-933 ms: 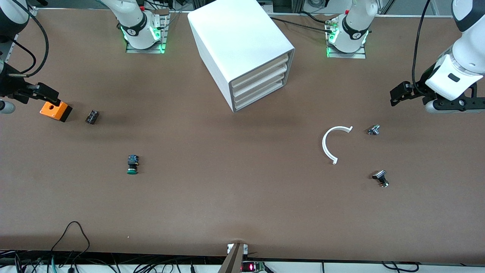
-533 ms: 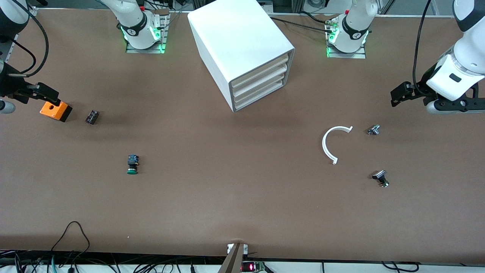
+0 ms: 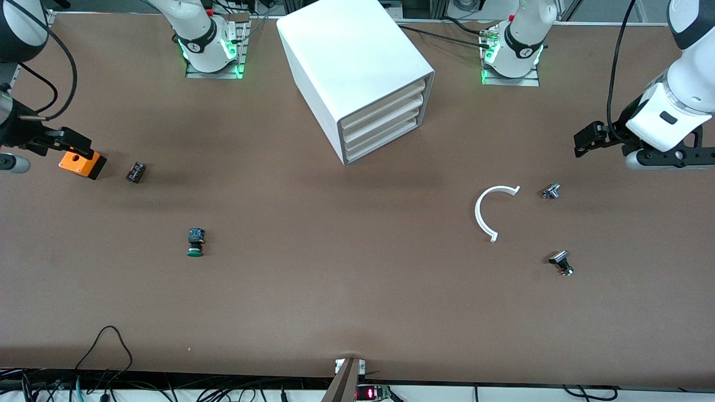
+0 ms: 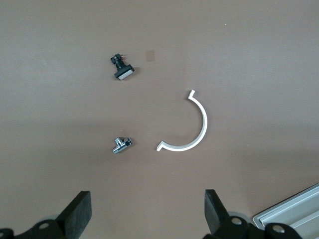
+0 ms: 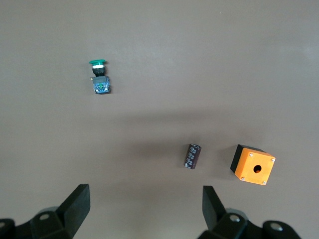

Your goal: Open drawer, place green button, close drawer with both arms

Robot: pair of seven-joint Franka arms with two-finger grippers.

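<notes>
Hovering, empty: my left gripper (image 3: 584, 139) hung wide-spread over the counter (image 3: 346, 290) at the left arm's end; my right gripper (image 3: 78, 146), likewise spread wide and empty, hung over the orange box (image 3: 82, 163) at the right arm's end.

Under the left gripper: white half-ring (image 4: 187, 124), silver part (image 4: 121, 145), black-capped part (image 4: 121, 69). None were wanted.

Under the right gripper: dark block (image 5: 193, 156), then the button (image 5: 99, 77), on its side, green cap toward the front camera, well apart from both.

Cabinet (image 3: 352, 72): three fronts flush; the drawer (image 3: 385, 142), lowest, was shut.

Step judged in hand: opening. I judged the left gripper best brought low and square to the angled front, catching the lowest lip only, pulling straight along the drawer's own line so the light cabinet would not skid. The right should approach the button across its black body.
</notes>
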